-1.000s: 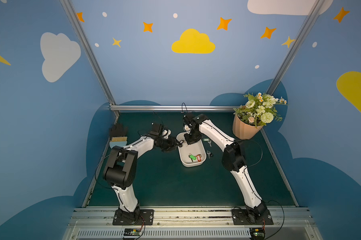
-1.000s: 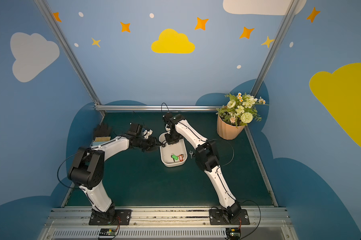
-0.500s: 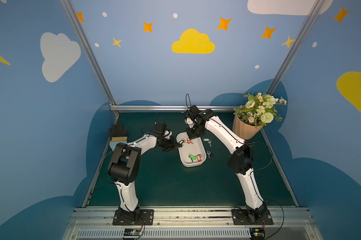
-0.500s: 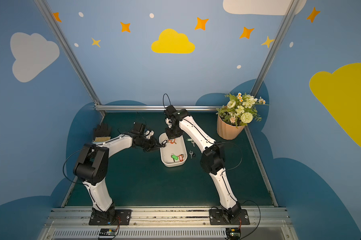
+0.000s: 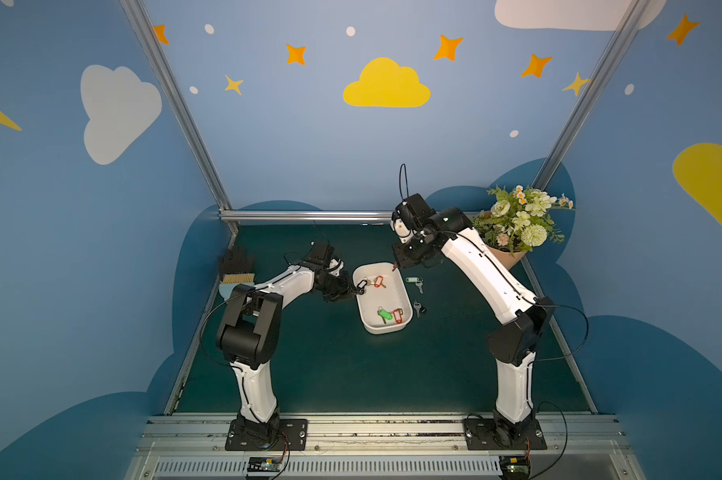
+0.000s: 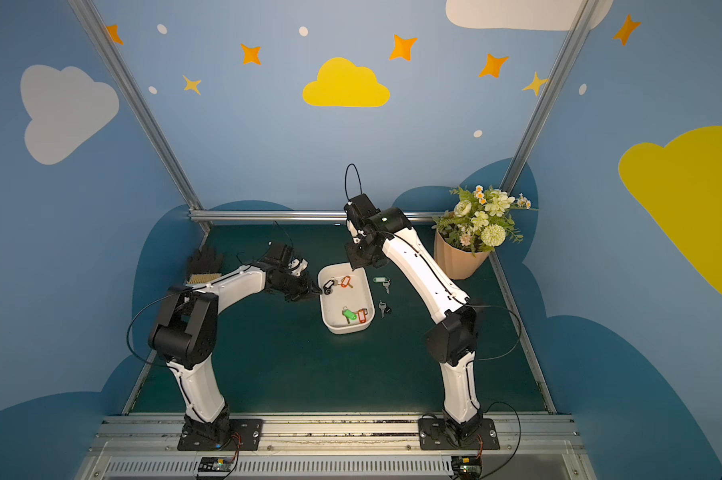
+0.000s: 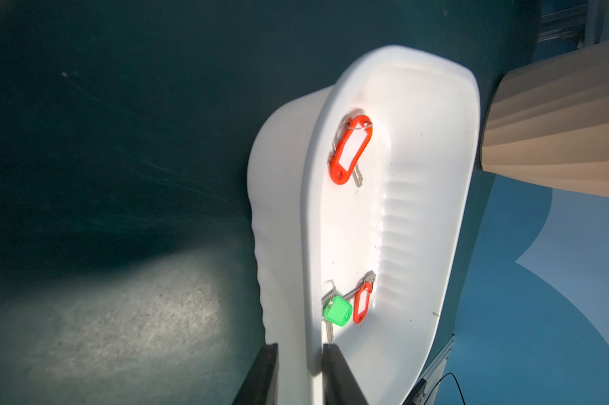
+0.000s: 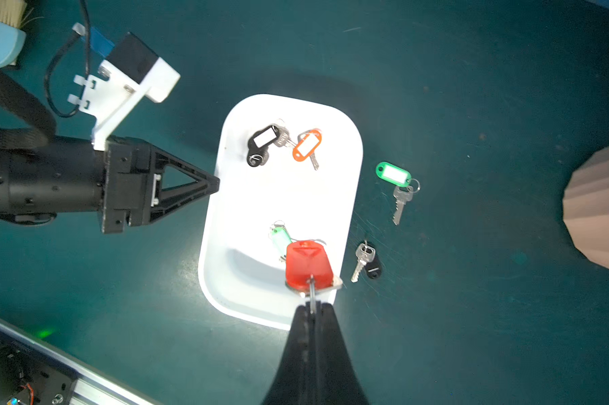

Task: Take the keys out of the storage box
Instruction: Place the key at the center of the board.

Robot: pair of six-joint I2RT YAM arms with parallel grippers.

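**Storage box** (image 7: 312, 245): white plastic, smooth and glossy, with faint moulded ribs along one long inner wall.

**Keys** (image 8: 399, 203), in the box and just beside it: bright bare metal on thin wire rings.

**Tags** (image 8: 393, 173): glossy plastic in green, orange and black, with matt white paper-like inserts.

**Red-tagged key** (image 8: 308, 263), over the box: the tag is translucent glossy plastic.

**Table mat** (image 7: 120, 298), under the box: dark green, matt, finely grained and lightly scuffed.

**Flower pot** (image 7: 559, 115), well apart from the box on its right: peach, matt and fluted.

**Left gripper** (image 8: 216, 182), at the box wall: black matt plastic.
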